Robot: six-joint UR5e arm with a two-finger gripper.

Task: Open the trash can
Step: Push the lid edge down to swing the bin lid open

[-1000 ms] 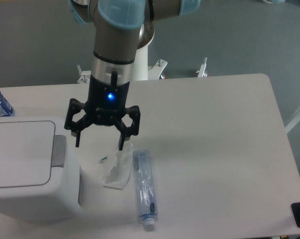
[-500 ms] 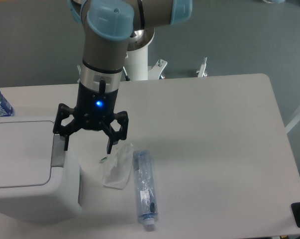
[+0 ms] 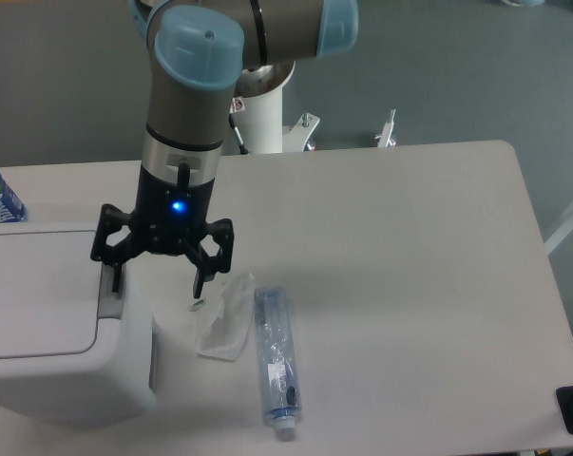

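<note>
Holding my tool [image 3: 156,282] spread wide, empty, at left of frame; one finger hanging over trash can [image 3: 48,332] grey push-button [image 3: 111,292], lining up press.

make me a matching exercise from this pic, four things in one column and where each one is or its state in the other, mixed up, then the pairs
Things:
1. trash can
2. gripper
3. clear plastic bottle
4. crumpled wrapper

Places or states:
A. lying on its side on the table, cap toward the near edge
B. open, one finger over the grey push-button
C. at the left edge, lid down
D. on the table between the trash can and the clear plastic bottle

Pairs: 1-C, 2-B, 3-A, 4-D
</note>
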